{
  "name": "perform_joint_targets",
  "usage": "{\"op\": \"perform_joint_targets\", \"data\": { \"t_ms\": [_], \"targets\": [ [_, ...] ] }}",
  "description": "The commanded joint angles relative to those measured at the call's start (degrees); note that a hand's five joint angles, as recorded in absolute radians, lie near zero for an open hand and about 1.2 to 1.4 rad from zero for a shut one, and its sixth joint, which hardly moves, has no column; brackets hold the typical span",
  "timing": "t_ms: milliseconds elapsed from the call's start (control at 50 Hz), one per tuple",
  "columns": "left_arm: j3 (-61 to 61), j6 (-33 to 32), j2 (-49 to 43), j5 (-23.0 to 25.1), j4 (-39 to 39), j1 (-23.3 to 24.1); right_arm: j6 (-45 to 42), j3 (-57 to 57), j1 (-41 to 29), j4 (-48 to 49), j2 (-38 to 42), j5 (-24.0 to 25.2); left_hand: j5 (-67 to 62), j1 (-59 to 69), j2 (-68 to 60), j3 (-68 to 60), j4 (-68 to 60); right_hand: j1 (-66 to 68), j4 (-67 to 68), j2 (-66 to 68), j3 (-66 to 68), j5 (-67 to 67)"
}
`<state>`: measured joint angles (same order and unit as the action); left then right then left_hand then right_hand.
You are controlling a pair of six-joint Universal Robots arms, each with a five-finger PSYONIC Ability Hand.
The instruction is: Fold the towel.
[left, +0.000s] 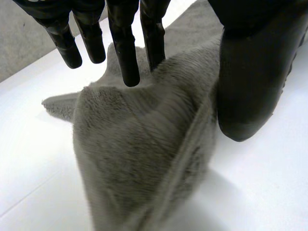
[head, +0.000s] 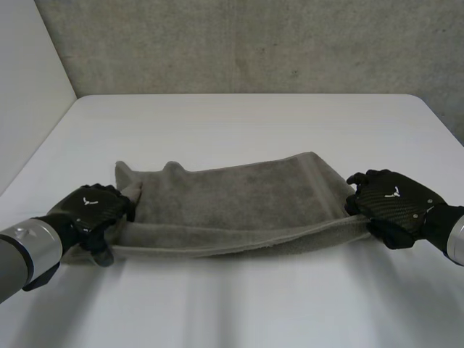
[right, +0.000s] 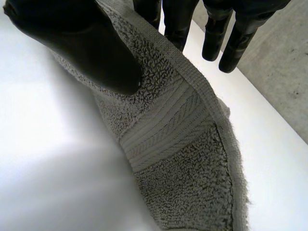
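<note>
Thumb apart from fingers, the left hand (head: 90, 209) is open around the towel (head: 232, 196) at nine o'clock; the right hand (head: 395, 201) grips it at three.

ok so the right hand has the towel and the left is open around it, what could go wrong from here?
The left hand is open around the towel near its very edge; that corner might slip out. The far edge by it is rumpled, so the fold could land uneven. The lifted edge sags between there and the right hand and may drag.
</note>
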<state>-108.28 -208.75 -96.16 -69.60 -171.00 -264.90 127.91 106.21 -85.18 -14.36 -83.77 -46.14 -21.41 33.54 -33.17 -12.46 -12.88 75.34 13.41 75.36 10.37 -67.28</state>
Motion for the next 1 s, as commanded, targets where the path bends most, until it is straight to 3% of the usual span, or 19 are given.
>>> {"op": "perform_joint_targets", "data": {
  "t_ms": [20, 480, 600, 640, 820, 1000],
  "targets": [
    [-0.61, -0.07, -0.17, -0.1, -2.32, -0.62, -0.03, 0.4, -0.25, 0.12, 0.8, 0.08, 0.84, -2.97, 2.6, 2.46, 2.88, 4.66, -3.41, 4.64, -0.37, -2.72],
    [-5.89, 0.45, -0.17, -0.54, -6.01, -0.88, 0.85, 1.98, -0.08, 1.7, 0.98, -0.01, 2.69, -4.82, 4.45, 2.46, 2.88, 4.66, -3.41, 4.64, -0.37, -2.72],
    [-7.56, 0.63, 2.73, -0.54, -6.8, -0.88, 0.85, 1.98, -0.08, 1.7, 1.07, 0.08, 2.69, -4.82, 4.45, 2.46, 2.88, 4.66, -3.41, 4.64, -0.37, -2.72],
    [-8.78, 0.63, 4.13, -0.54, -6.71, -0.71, 0.85, 1.98, -0.08, 1.7, 1.07, 0.08, -6.34, 4.21, -4.59, 2.46, 2.88, 4.66, -3.41, 4.64, -0.37, -2.72],
    [-11.42, 0.72, 6.16, -0.63, -6.18, -0.18, 0.85, 2.25, -0.16, 1.7, 1.07, -0.01, -6.9, 4.76, -5.14, 2.46, 2.88, 4.66, -3.41, 4.64, -0.37, -2.72],
    [-14.76, 2.29, 13.7, -0.01, -5.92, 0.34, 0.85, 2.33, -0.16, 1.7, 1.07, -0.01, -6.9, 4.76, -5.14, 2.46, 2.88, 4.66, -3.41, 4.64, -0.37, -2.72]
  ]
}}
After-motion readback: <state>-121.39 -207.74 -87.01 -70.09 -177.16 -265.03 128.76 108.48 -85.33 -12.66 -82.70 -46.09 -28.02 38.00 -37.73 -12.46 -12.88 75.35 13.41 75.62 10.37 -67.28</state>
